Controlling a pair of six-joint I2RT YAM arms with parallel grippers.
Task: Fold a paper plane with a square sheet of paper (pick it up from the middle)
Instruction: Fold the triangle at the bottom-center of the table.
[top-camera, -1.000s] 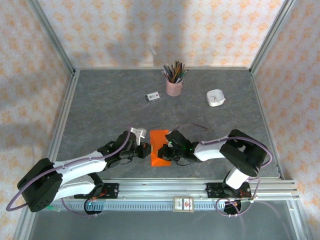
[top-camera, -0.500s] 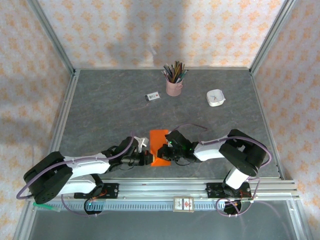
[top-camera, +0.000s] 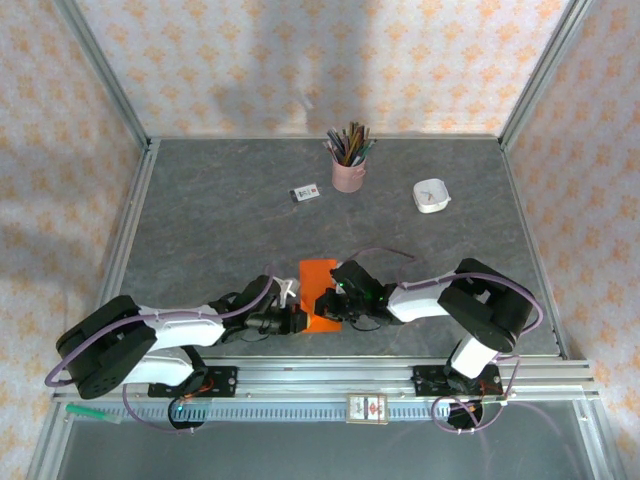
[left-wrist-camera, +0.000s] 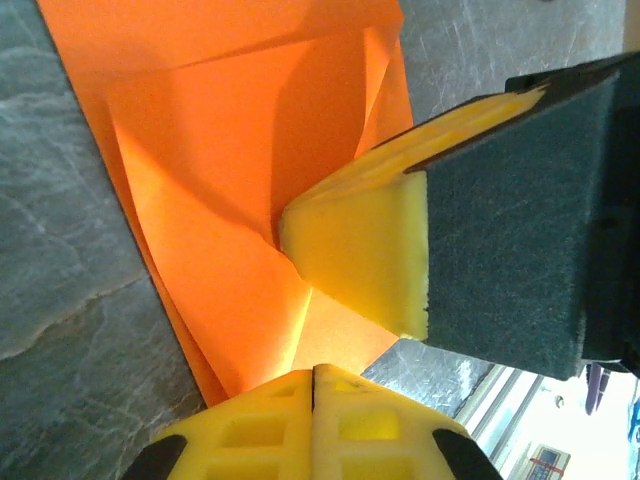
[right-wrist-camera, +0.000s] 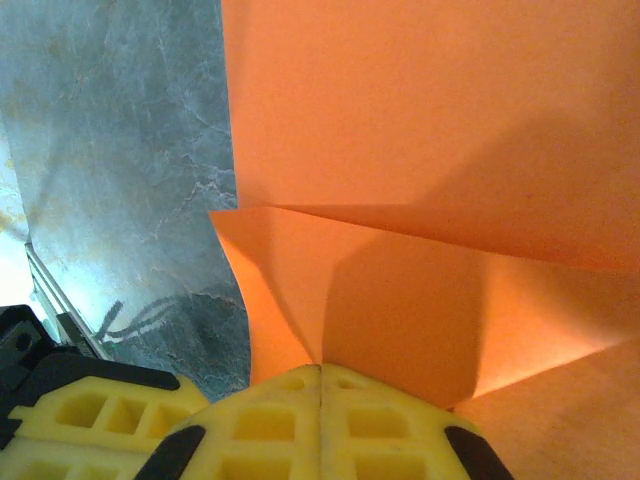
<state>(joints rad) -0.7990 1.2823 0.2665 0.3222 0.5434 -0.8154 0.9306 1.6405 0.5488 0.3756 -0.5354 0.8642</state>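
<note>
the orange sheet of paper (top-camera: 317, 280), partly folded, lies on the counter (top-camera: 220, 220) toward 6 o'clock in the top view. the left pincer (top-camera: 297, 320) is closed, pads together on the sheet's 7 o'clock corner. the right pincer (top-camera: 330, 303) is closed too, pinching a raised fold just below the sheet's middle.

Built of white shells over black joints on the left arm (top-camera: 170, 330) and the right arm (top-camera: 440, 298) alike. Trails thin purple cables (top-camera: 385, 251) along each. Ends in yellow fingers (left-wrist-camera: 260, 430) moulded with square pockets, black-edged just behind them.
</note>
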